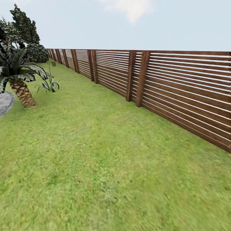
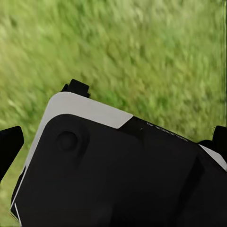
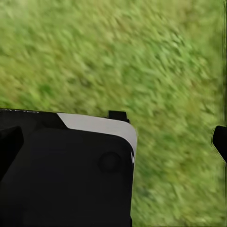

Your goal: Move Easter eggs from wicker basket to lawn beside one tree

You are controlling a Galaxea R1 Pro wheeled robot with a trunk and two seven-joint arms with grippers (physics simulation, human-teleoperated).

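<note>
The head view looked over the lawn [image 1: 96, 160], a broad run of short mottled grass that took up the whole near and middle ground. Along the right side, a brown horizontal-slat wooden fence [image 1: 179, 93] bounded the grass, running from the near right edge away to the far left, with thicker upright posts [image 1: 142, 78] at intervals. The strip of lawn between fence and plants narrowed with distance but lay open.

On the left stood a palm [image 1: 17, 77] with a scaly brown trunk, leaning a little, its fronds spreading over the grass. Just left of its base, the curved edge of a grey gravel patio [image 1: 4, 103] met the lawn. Beyond the palm, a small spiky green plant [image 1: 48, 85] grew in the grass, apart from the trunk. Farther back, a round dark bush [image 1: 37, 53] sat near the fence line, with a tall dark conifer [image 1: 24, 25] behind it. A small brown object, too small to identify, stood by the far fence.

In the left wrist view, the dark body of the robot's own base showed against blurred grass; the left gripper's jaws were apart, at the left and right edges. The right wrist view showed the right gripper [image 3: 168, 127] likewise over blurred lawn, its jaws also apart.
</note>
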